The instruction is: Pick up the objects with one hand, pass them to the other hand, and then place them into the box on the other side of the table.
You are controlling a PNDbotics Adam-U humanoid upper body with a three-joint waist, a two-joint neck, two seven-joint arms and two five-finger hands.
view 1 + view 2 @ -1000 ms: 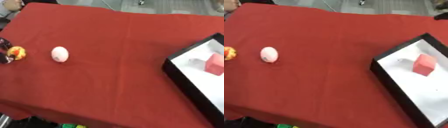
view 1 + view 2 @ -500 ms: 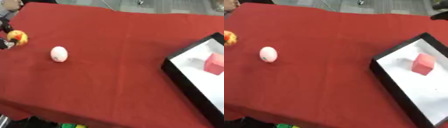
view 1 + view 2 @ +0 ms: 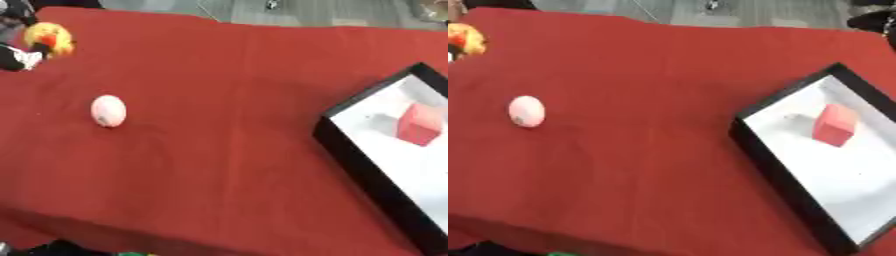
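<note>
My left hand [image 3: 16, 56] shows at the far left edge of the red table, only partly in view, its fingers curled round a yellow and orange toy [image 3: 50, 37] held above the cloth. A pale pink egg [image 3: 108, 110] lies on the cloth, nearer and to the right of that hand, apart from it. On the right side stands a black-rimmed box [image 3: 773, 165] with a white floor, and a red cube [image 3: 835, 125] rests inside it. I cannot tell whether any of my right hand shows.
The red cloth [image 3: 227, 150] covers the whole table between the egg and the box. A dark shape [image 3: 873, 22] sits beyond the table's far right corner; I cannot tell what it is. The table's near edge runs along the bottom.
My left hand has carried the yellow toy up and away from the spot beside the egg toward the far left corner. The egg and the box have stayed put.
</note>
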